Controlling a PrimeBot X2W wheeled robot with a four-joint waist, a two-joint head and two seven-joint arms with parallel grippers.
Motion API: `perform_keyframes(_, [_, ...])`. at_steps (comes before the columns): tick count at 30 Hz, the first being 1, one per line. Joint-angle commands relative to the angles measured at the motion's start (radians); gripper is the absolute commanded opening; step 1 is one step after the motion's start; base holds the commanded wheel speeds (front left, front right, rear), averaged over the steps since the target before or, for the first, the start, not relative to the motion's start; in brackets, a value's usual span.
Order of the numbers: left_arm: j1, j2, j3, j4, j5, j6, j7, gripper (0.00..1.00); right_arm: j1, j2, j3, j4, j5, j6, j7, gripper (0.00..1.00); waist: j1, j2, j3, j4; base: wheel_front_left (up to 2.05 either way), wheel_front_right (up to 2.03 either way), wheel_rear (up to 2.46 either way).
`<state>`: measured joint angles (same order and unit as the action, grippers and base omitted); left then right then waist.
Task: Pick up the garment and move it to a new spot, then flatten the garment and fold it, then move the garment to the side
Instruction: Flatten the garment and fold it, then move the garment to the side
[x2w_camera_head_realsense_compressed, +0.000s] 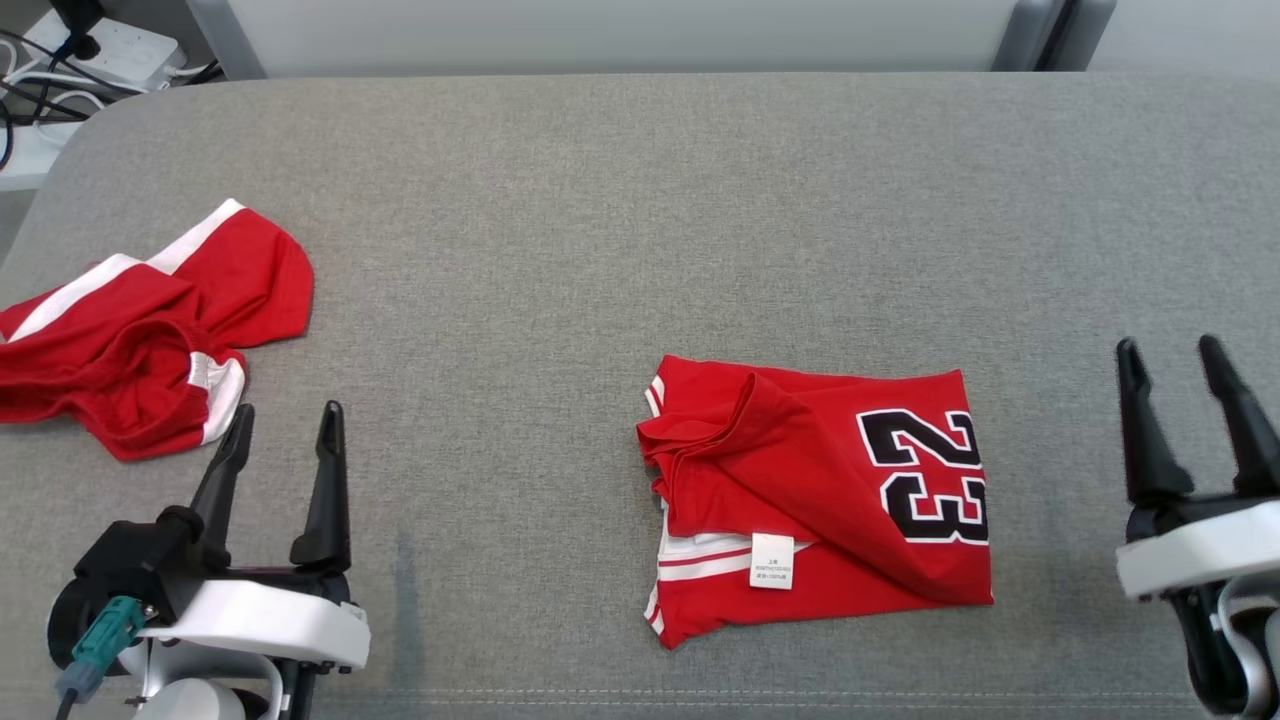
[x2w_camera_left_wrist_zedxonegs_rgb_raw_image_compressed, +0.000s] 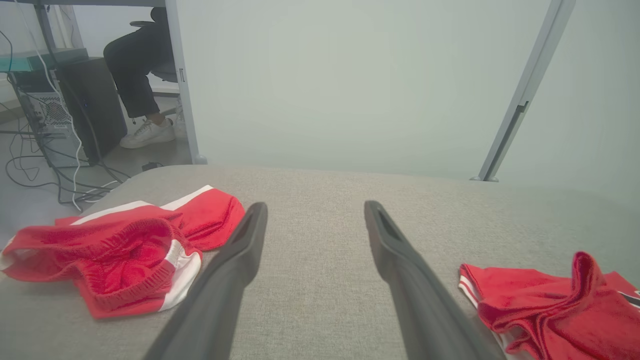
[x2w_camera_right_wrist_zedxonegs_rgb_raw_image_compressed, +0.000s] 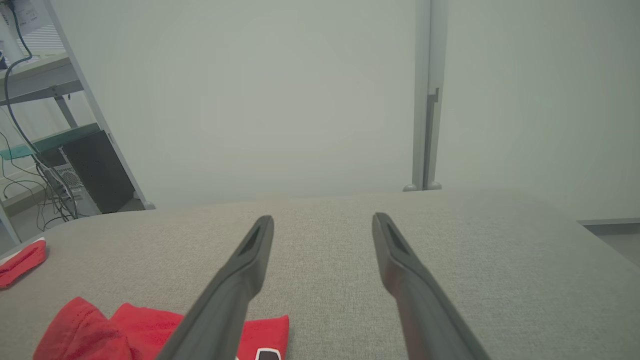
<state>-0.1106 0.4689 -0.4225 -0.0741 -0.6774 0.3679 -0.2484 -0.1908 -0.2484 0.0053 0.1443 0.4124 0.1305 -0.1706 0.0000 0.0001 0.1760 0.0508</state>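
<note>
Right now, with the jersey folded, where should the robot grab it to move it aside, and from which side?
Probably the right edge of the red jersey, beside the 23, approached from the right by the open right gripper nearest it. That edge looks like a clean fold; the left edge shows loose, bunched layers that could spill open.

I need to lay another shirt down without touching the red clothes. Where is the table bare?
The widest bare stretch of the grey table is the far half, beyond both garments. Another lies between the crumpled red shorts and the folded jersey. A narrower strip separates the jersey from the right gripper. Shorts and left gripper crowd the near left.
</note>
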Motion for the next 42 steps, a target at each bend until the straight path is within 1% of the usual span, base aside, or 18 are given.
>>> perform_keyframes(1, [-0.036,0.043,0.056,-0.003,0.015,0.000,-0.012,1.00,0.017,0.000,0.031,0.019,-0.026,0.000,-0.033,1.00,0.0000,-0.0001,-0.005,-0.010,0.00,0.00,0.00])
perform_keyframes(5, [-0.040,0.040,0.073,0.012,0.029,-0.021,-0.013,1.00,0.026,0.011,0.054,0.082,-0.027,0.000,-0.054,1.00,0.0000,-0.0001,-0.009,-0.015,0.00,0.00,0.00])
perform_keyframes(11, [-0.034,0.019,0.101,0.026,0.054,-0.042,-0.013,1.00,0.011,0.015,0.098,0.170,0.016,0.000,-0.057,1.00,0.0000,-0.0001,-0.012,-0.014,0.00,0.00,0.00])
perform_keyframes(16, [-0.034,-0.010,0.107,0.030,0.070,-0.064,-0.013,1.00,-0.037,-0.002,0.174,0.279,0.049,0.000,-0.047,1.00,0.0000,-0.0001,-0.005,0.003,0.00,0.00,0.00])
perform_keyframes(21, [-0.042,-0.033,0.106,0.036,0.084,-0.084,-0.013,1.00,-0.094,0.000,0.261,0.389,0.104,0.000,-0.038,1.00,0.0000,-0.0001,0.001,0.025,0.00,0.00,0.00])
perform_keyframes(24, [-0.045,-0.043,0.108,0.040,0.091,-0.091,-0.013,1.00,-0.133,0.007,0.311,0.460,0.150,0.000,-0.010,1.00,0.0000,-0.0001,0.004,0.034,0.00,0.00,0.00])
perform_keyframes(28, [-0.047,-0.059,0.115,0.045,0.089,-0.103,-0.013,1.00,-0.186,-0.002,0.385,0.548,0.166,0.000,0.020,1.00,0.0000,-0.0001,0.004,0.046,0.00,0.00,0.00])
perform_keyframes(29, [-0.047,-0.062,0.117,0.046,0.089,-0.105,-0.013,1.00,-0.194,0.001,0.406,0.559,0.181,0.000,0.026,0.95,0.0000,-0.0001,0.003,0.049,0.00,0.00,0.00])
perform_keyframes(30, [-0.046,-0.065,0.120,0.048,0.090,-0.107,-0.013,1.00,-0.200,0.004,0.425,0.567,0.201,0.000,0.038,0.37,0.0000,-0.0001,0.001,0.051,0.00,0.00,0.00])
perform_keyframes(31, [-0.045,-0.067,0.123,0.050,0.091,-0.108,-0.013,1.00,-0.207,0.000,0.443,0.570,0.216,0.000,0.043,0.00,0.0000,-0.0001,0.000,0.052,0.00,0.00,0.00])
perform_keyframes(35, [-0.041,-0.074,0.131,0.047,0.095,-0.118,-0.013,1.00,-0.237,-0.047,0.487,0.548,0.244,0.000,0.020,0.00,0.0000,-0.0001,0.001,0.048,0.00,0.00,0.00])
perform_keyframes(39, [-0.040,-0.077,0.143,0.035,0.104,-0.125,-0.013,1.00,-0.277,-0.125,0.511,0.476,0.196,0.000,-0.039,0.00,0.0000,-0.0001,0.007,0.016,0.00,0.00,0.00])
perform_keyframes(42, [-0.045,-0.076,0.145,0.036,0.109,-0.130,-0.013,1.00,-0.294,-0.172,0.523,0.395,0.141,0.000,-0.064,0.00,0.0000,-0.0001,0.011,-0.026,0.00,0.00,0.00])
